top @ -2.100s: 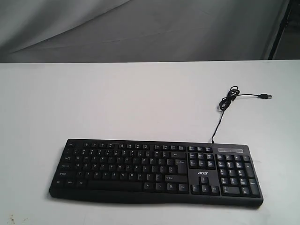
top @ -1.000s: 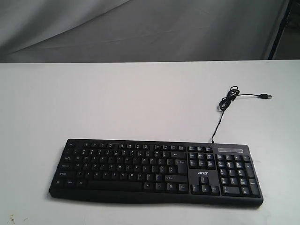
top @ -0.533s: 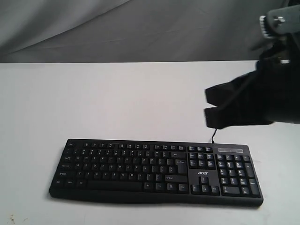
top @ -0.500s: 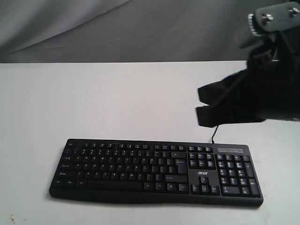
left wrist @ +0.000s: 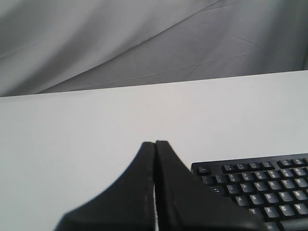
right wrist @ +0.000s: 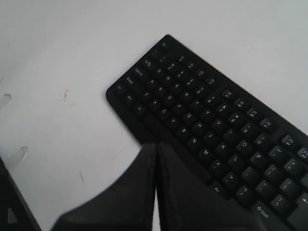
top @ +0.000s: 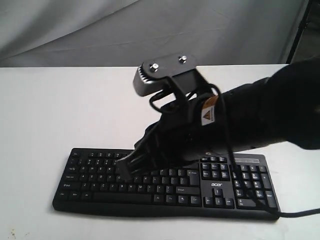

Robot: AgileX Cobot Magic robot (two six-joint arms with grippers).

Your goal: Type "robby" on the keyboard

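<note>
The black keyboard (top: 95,172) lies flat near the table's front edge, number pad and "acer" logo on the right. My right gripper (top: 123,170) reaches across from the right, shut and empty, its tips well above the left half of the letter keys, not touching them. In the right wrist view the shut gripper (right wrist: 157,144) sits over the keyboard's (right wrist: 202,106) front edge. My left gripper (left wrist: 155,143) is shut and empty, above bare table beside the keyboard's (left wrist: 260,187) Esc corner. It does not show in the exterior view. The USB cable is hidden behind the right arm.
The white table (top: 60,110) stretches behind and left of the keyboard. A grey cloth backdrop (top: 100,30) hangs beyond its far edge. The right arm's bulk (top: 260,120) covers the table's right side, and its black cable (top: 295,214) trails past the keyboard's right end.
The right arm came in from the right edge, swung left, and now its shut tips are over the letter keys. It now covers the USB cable. The keyboard has not moved.
</note>
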